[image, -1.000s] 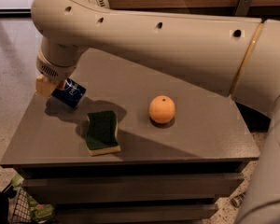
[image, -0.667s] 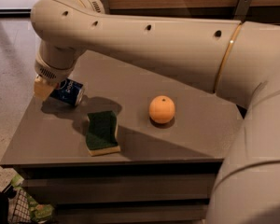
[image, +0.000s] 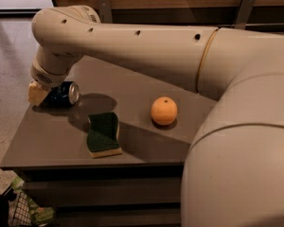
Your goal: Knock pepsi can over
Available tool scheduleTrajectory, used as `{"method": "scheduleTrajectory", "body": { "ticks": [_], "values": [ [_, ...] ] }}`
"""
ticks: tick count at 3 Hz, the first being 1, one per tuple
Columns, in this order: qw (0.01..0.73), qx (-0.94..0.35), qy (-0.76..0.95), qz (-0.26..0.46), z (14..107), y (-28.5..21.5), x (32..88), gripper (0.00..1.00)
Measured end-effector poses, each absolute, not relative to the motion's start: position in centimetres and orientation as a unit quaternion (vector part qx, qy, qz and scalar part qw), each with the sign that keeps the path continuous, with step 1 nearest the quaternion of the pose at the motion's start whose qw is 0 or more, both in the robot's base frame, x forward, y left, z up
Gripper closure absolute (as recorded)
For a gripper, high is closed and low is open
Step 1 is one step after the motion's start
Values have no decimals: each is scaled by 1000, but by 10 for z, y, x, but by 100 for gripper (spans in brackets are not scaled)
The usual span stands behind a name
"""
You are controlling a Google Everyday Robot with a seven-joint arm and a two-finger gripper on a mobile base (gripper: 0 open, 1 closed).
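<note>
The pepsi can [image: 62, 94] is dark blue and lies on its side near the table's left edge, its silver top facing right. My gripper [image: 38, 93] is low at the table's left edge and sits right against the can's left end. The wrist and arm above hide most of the gripper.
A green and yellow sponge [image: 103, 134] lies near the front edge of the grey table [image: 47, 145]. An orange [image: 164, 110] sits to its right. My arm spans the table's back and right side. A wire basket [image: 19, 214] stands on the floor at lower left.
The can has gone from tilted in the air by the gripper to lying on its side on the table. The gripper has come down to the table's left edge.
</note>
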State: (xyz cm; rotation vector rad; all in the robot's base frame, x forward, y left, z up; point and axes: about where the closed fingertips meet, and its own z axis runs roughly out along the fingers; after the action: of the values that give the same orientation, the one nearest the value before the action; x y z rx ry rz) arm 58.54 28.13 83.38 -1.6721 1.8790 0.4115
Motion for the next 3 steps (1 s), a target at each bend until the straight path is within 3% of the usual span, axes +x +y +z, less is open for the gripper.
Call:
{"method": "scheduleTrajectory", "body": {
  "ticks": [1, 3],
  "values": [
    [292, -627, 705, 154, 834, 281, 585, 82],
    [291, -629, 704, 155, 833, 283, 583, 35]
  ]
}}
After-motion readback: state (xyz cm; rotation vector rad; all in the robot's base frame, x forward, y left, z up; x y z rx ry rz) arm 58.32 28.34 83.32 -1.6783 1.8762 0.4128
